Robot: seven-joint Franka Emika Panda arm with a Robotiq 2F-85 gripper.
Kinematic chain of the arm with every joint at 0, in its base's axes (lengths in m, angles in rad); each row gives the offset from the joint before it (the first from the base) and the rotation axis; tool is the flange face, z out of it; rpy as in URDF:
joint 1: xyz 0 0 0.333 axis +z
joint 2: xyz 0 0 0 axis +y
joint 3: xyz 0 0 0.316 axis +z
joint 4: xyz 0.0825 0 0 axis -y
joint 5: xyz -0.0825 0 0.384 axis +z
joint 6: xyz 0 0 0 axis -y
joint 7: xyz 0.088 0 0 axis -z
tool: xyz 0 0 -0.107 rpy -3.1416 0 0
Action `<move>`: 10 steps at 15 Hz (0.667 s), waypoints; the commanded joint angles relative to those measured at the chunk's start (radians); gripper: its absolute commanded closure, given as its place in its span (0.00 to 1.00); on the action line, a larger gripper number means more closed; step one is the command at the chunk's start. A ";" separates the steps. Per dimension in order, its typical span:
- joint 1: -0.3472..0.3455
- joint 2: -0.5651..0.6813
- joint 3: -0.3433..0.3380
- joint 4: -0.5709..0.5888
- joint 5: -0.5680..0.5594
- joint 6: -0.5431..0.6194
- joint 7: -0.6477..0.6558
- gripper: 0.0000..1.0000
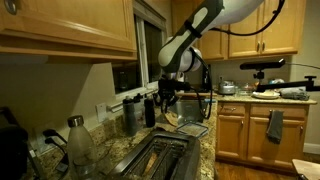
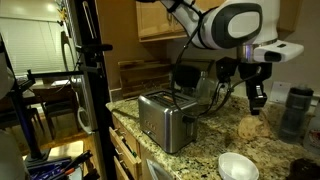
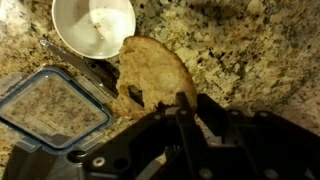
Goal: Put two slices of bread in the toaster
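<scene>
We see the gripper (image 2: 258, 99), fingers (image 3: 179, 113) nearly together, seemingly pinching one edge of a slice of bread (image 3: 150, 68) well above the granite worktop (image 3: 255, 50), well apart from the toaster (image 2: 165, 120); the slice looks light, soft and easily torn, best held gently, deep past the crust.

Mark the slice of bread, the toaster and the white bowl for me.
slice of bread (image 3: 150, 72), wrist view, middle of its mottled face.
toaster (image 2: 160, 125), in an exterior view, its shiny steel side.
white bowl (image 3: 68, 30), wrist view, inner wall near the rim.
</scene>
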 commanded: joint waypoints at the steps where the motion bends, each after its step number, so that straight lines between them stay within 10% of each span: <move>1: 0.012 -0.125 0.002 -0.116 -0.009 0.062 0.048 0.90; 10: 0.024 -0.280 0.069 -0.225 -0.006 0.192 0.065 0.90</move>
